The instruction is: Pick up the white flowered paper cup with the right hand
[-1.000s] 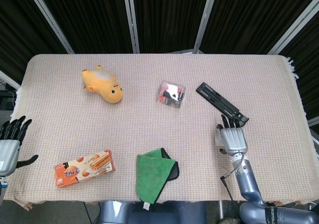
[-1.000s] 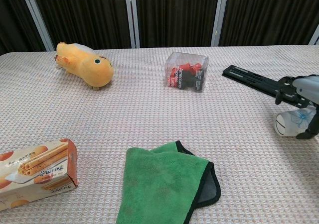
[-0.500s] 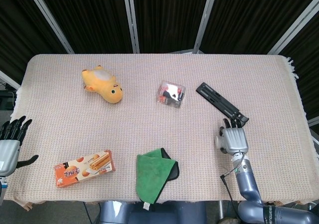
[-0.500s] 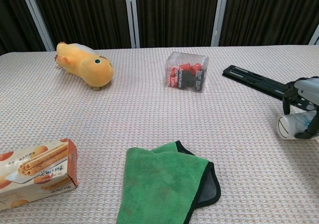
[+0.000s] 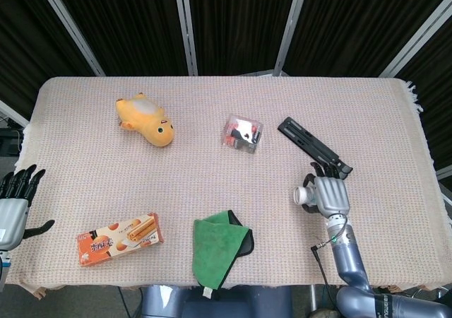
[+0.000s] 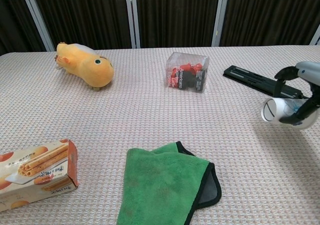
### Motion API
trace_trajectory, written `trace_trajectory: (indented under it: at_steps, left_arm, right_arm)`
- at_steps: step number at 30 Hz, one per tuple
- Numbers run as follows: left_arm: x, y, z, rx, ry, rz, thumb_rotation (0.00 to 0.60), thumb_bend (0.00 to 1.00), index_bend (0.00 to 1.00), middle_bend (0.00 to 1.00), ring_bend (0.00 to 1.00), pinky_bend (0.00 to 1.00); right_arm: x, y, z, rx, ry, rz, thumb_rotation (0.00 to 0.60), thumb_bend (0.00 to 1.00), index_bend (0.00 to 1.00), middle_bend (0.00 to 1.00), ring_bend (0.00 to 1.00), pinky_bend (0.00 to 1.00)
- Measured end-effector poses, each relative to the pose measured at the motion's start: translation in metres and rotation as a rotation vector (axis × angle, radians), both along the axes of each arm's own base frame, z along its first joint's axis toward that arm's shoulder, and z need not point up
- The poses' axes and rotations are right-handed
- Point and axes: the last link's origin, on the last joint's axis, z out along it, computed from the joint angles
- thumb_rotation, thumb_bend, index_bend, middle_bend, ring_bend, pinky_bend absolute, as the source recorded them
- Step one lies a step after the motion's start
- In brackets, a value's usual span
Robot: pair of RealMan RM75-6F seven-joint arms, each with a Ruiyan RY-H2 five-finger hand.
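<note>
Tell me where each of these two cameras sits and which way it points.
Head view: high above the near table edge, looking steeply down on the whole beige cloth-covered table; shows the left hand at the left edge and the right hand with its forearm.
Chest view: low at the near edge, looking across the table toward the dark curtains; only the right hand shows.
Shared: the right hand holding the white flowered paper cup on its side, the yellow plush toy, the green folded cloth.
</note>
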Motion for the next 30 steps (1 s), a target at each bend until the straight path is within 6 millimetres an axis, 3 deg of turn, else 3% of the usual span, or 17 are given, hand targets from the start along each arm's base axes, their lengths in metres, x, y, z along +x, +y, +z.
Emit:
trace_trajectory:
  at_steps: [6,11,22,30]
  left_arm:
    - [0.000,0.000,0.000,0.001,0.003,-0.001,0.600,0.00,0.00,0.00,0.00,0.00]
    - [0.000,0.000,0.000,0.002,0.004,-0.002,0.600,0.00,0.00,0.00,0.00,0.00]
    - [0.000,0.000,0.000,0.002,0.003,-0.002,0.600,0.00,0.00,0.00,0.00,0.00]
    - [0.000,0.000,0.000,0.002,0.003,-0.002,0.600,0.00,0.00,0.00,0.00,0.00]
  right_arm:
    - [0.009,-0.005,0.005,-0.074,-0.370,-0.121,0.600,0.20,0.49,0.15,0.00,0.00]
    - [0.003,-0.011,0.002,-0.114,-0.636,-0.287,0.600,0.19,0.49,0.15,0.00,0.00]
    - [-0.012,-0.008,-0.020,-0.095,-0.657,-0.376,0.600,0.19,0.49,0.15,0.00,0.00]
    - [-0.019,-0.006,-0.023,-0.106,-0.620,-0.385,0.600,0.19,0.49,0.13,0.00,0.00]
